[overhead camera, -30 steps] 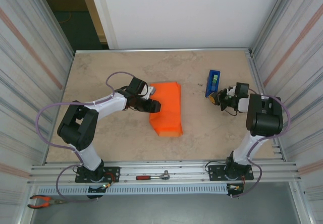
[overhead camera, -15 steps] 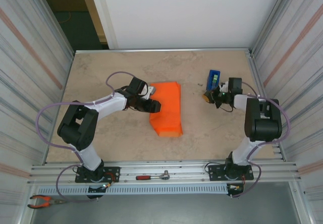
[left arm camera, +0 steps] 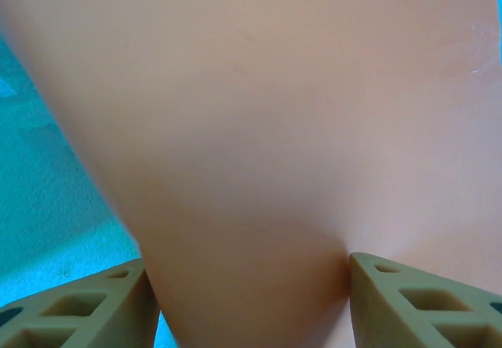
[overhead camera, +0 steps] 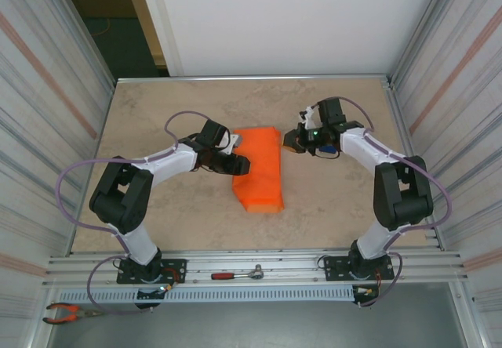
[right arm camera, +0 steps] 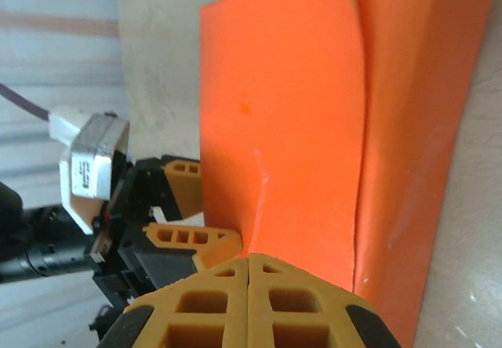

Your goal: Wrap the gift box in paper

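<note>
A flat gift box skinned in bright orange matte paper [overhead camera: 260,172] lay at the centre of the beige mottled desk [overhead camera: 157,105]. The left gripper [overhead camera: 238,162] was part open around its left edge. The right gripper [overhead camera: 292,142], fingers pressed together, stood just beside its far right corner.

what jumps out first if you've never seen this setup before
The orange paper-wrapped gift box in the middle of the beige table grabs the eye at once. The left gripper is part open around its left edge, with orange paper between its fingers in the left wrist view. The right gripper, jaws shut, points at the box's right side from close by.
</note>
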`<control>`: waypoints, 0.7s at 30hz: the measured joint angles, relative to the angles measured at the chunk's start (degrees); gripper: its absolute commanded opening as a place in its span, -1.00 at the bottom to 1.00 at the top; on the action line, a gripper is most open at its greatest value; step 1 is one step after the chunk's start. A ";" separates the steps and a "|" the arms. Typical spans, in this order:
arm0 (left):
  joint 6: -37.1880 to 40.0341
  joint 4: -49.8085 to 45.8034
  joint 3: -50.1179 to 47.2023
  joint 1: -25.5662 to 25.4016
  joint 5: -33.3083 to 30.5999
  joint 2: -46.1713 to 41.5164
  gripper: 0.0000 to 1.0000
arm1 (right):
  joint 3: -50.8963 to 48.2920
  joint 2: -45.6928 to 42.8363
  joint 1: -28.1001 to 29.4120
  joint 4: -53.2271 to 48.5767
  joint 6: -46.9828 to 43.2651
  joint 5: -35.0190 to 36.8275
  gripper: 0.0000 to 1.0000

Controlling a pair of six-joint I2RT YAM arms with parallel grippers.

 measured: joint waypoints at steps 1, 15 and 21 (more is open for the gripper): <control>0.00 0.00 0.00 0.00 -0.02 0.00 0.20 | 0.70 0.46 0.61 -1.09 -0.85 0.17 -1.00; 0.02 -0.09 0.04 0.00 -0.02 0.00 0.19 | 3.65 7.43 2.86 -8.31 -7.04 5.31 -1.00; 0.02 -0.09 0.07 0.00 -0.02 0.02 0.19 | 6.80 10.10 3.85 -10.60 -9.31 6.73 -1.00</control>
